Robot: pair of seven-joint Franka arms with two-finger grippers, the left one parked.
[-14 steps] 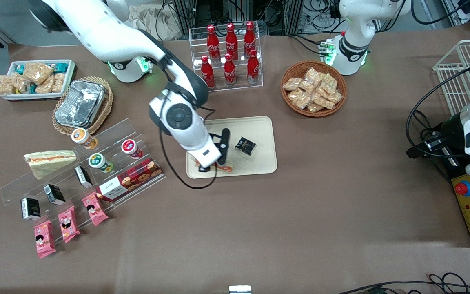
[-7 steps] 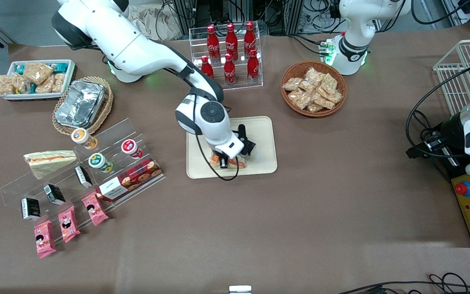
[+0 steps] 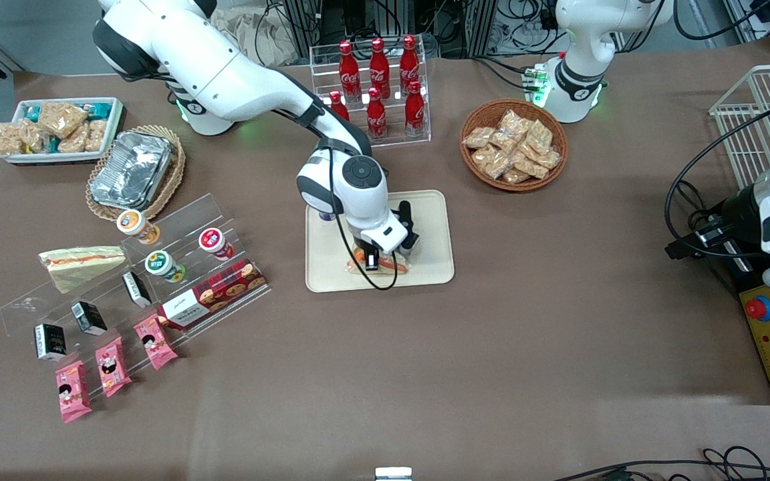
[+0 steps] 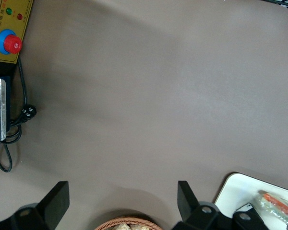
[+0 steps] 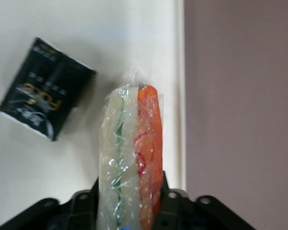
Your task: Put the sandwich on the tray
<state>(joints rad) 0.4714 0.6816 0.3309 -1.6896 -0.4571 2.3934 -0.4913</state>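
Note:
The sandwich, in clear wrap with pale bread and an orange-red filling, is between the fingers of my right gripper over the part of the cream-beige tray nearest the front camera. The wrist view shows the sandwich edge-on between the black fingers, the gripper opening around it, close to the tray's rim. A black snack packet lies on the tray beside the sandwich. The left wrist view shows the tray's corner and the sandwich.
A longer pale sandwich wedge lies on the acrylic stand with cups and a cookie box toward the working arm's end. The cola bottle rack and a snack basket stand farther from the camera than the tray.
My gripper has lowered the sandwich toward the tray, moving it a little toward the parked arm's end. In the last half second it shifted only slightly.

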